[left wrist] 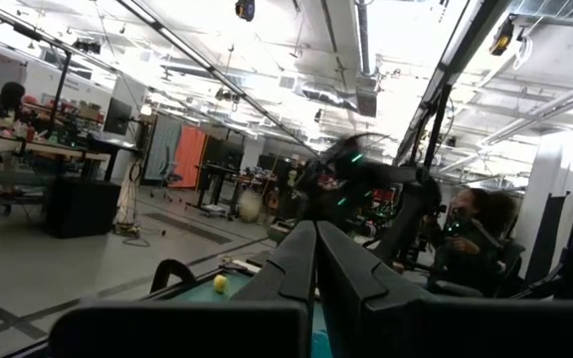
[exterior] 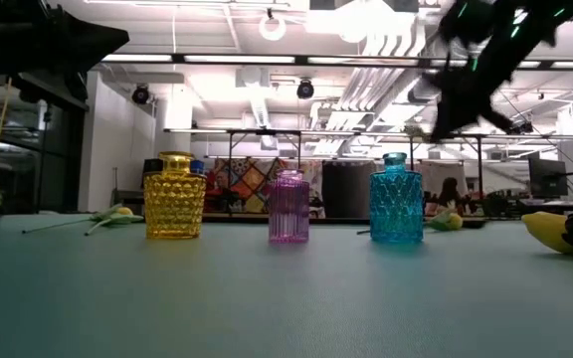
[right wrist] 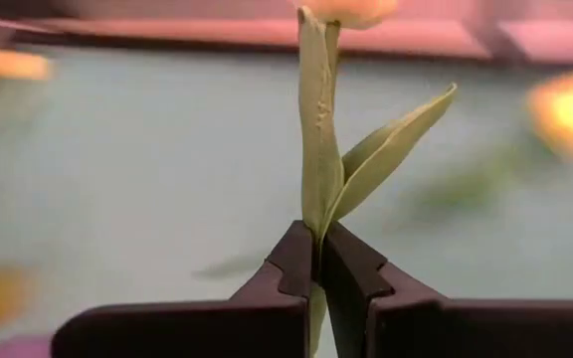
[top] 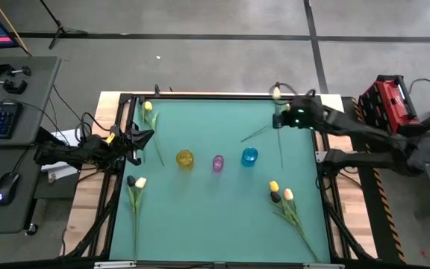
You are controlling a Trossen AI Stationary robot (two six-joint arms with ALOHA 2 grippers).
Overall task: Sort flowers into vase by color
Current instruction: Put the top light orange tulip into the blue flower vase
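Grey floor [top: 200,45], desk [top: 21,82], ceiling lights [exterior: 277,25]

We see a teal table top [top: 215,202]. The three small glass vases are yellow [exterior: 175,196] with a bumpy dotted pattern, pink-purple [exterior: 288,206] with fine upright ribs, and blue [exterior: 396,199] with a scale-like pattern. The tulip [right wrist: 324,149] in our dark right gripper [right wrist: 318,261] has pale green leaves and a peach head.
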